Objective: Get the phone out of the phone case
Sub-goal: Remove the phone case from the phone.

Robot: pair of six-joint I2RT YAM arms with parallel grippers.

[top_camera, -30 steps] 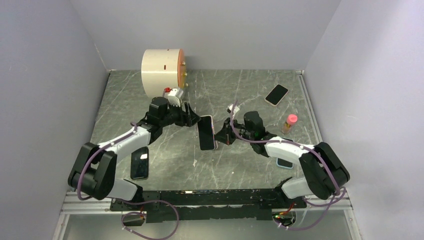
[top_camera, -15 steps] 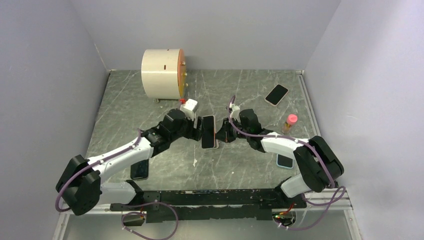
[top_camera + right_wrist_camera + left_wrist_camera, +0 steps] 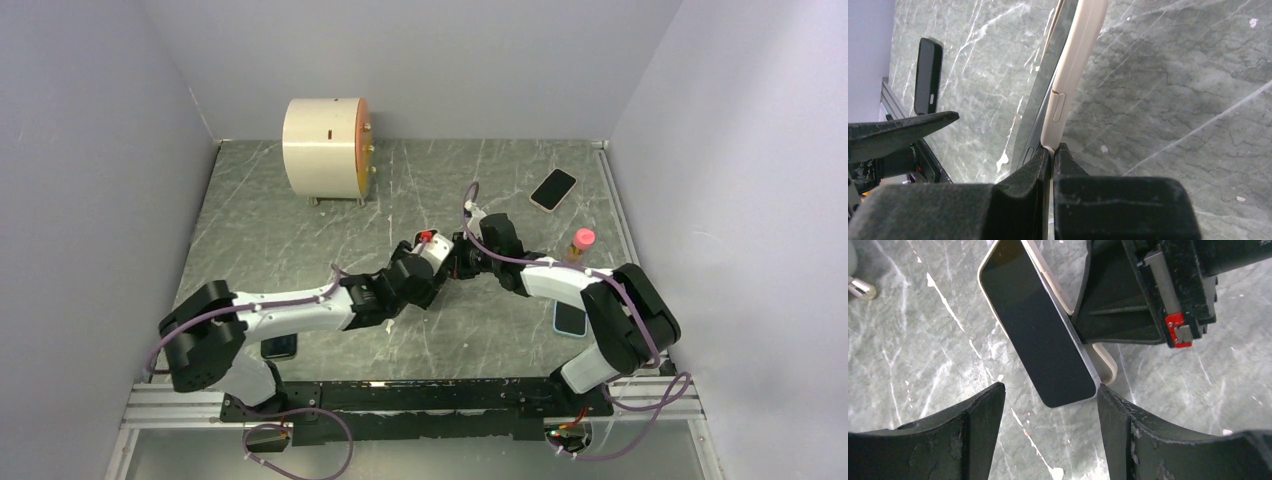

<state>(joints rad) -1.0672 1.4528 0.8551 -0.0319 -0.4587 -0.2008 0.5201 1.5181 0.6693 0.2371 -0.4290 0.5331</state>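
In the left wrist view the phone (image 3: 1035, 325), dark screen up, is part way out of its cream phone case (image 3: 1105, 365), which peels away along one long side. My left gripper (image 3: 1049, 390) is open, its fingertips on either side of the phone's near end, and one tip is almost at the corner. My right gripper (image 3: 1053, 150) is shut on the edge of the phone case (image 3: 1075, 65), with the phone's dark side (image 3: 1040, 115) beside it. In the top view the left wrist (image 3: 428, 262) covers the phone, and the right gripper (image 3: 462, 262) meets it at mid table.
A white drum (image 3: 325, 148) stands at the back left. A spare phone (image 3: 553, 189) lies at the back right, with a pink-capped bottle (image 3: 578, 247) near it. A blue-cased phone (image 3: 570, 318) lies by the right arm. A dark phone (image 3: 280, 346) lies under the left arm.
My left arm has swung right and back, from beside the held phone to its near end, and now covers it in the top view. The right gripper has stayed shut on the case.
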